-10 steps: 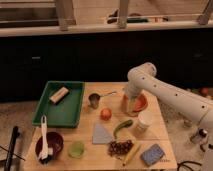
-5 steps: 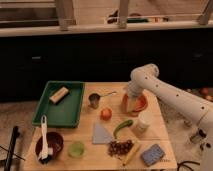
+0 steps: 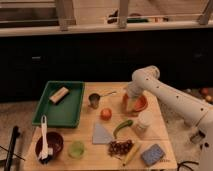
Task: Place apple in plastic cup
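One gripper (image 3: 129,102) at bowl (image 3: 142,104), grip state: cannot tell | apple (image 3: 105,113) on worktop (image 3: 162,131) | green cup (image 3: 76,148) front-left, apart from apple.

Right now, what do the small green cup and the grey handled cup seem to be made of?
Plastic cup: probably thin plastic, going by its pale, translucent light-green look. Grey cup: likely metal, with a dull grey sheen and a thin handle. The gripper hangs at the orange bowl, away from both.

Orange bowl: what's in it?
The hand hangs over the orange bowl, covering most of its inside; contents cannot be seen. The apple lies outside it on the table, apart from the plastic cup.
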You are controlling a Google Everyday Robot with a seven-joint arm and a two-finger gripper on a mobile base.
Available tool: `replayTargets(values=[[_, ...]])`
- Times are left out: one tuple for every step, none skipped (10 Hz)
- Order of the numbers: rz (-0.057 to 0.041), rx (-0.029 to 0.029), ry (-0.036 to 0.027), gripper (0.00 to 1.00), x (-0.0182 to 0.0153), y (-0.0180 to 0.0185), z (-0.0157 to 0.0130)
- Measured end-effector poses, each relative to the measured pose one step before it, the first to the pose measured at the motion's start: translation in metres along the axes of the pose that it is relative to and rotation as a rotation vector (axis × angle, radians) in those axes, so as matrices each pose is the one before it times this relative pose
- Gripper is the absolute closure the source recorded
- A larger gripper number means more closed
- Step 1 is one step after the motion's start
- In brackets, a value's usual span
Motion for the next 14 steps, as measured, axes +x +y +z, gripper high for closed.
replayTargets(values=[[0.00898,0.00685,-0.00521,0.2,0.00293,-0.00035,0.0024],[-0.00524,-0.00479,-0.0033,0.2,0.00109,0.00098,0.00088],[-0.03419,-0.01376,-0.0035,0.2,-0.00386,0.00205,0.00007],[-0.07167,-0.0226,-0.00403,0.2,-0.00811,0.00411,0.00205],[-0.09578,-0.02694,-0.00484,0.2,-0.01637,0.00362,0.00417],[-0.09449,-0.02584,-0.00301,0.2,-0.01456,0.00325,0.00437],[-0.07838,-0.01569,-0.00289,0.2,-0.01139,0.00052,0.00334],[-0.11855,-0.02959,-0.00435,0.2,-0.01339,0.0041,0.00505],[-0.04845,-0.00776,-0.00056,0.2,-0.00533,0.00067,0.00197],[-0.04169,-0.0104,-0.00191,0.2,-0.00565,-0.00026,0.00236],[-0.04884,-0.01402,-0.00243,0.2,-0.0065,-0.00034,0.0032],[-0.02529,-0.00384,-0.00002,0.2,-0.00301,-0.00107,0.00143],[-0.03155,-0.01545,-0.00017,0.2,-0.00305,0.00299,0.00229],[-0.02823,-0.00612,-0.00086,0.2,-0.00423,-0.00114,0.00204]])
